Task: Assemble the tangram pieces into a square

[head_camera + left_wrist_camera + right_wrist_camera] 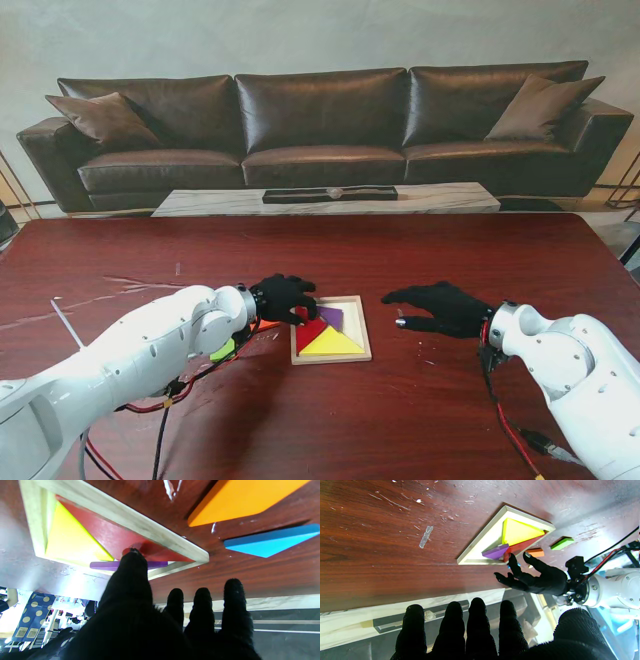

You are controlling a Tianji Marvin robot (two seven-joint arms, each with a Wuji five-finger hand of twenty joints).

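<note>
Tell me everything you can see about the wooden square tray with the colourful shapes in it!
The pale wooden square tray lies flat on the dark red-brown table, near the middle, between the two arms. It has a raised light-wood rim around a shallow inside. In it sit a yellow triangle nearer to me, a red triangle on the left side and a purple piece farther away; the right part shows bare wood. The black-gloved left hand reaches over its far left corner, one fingertip pressing the red triangle.
</note>
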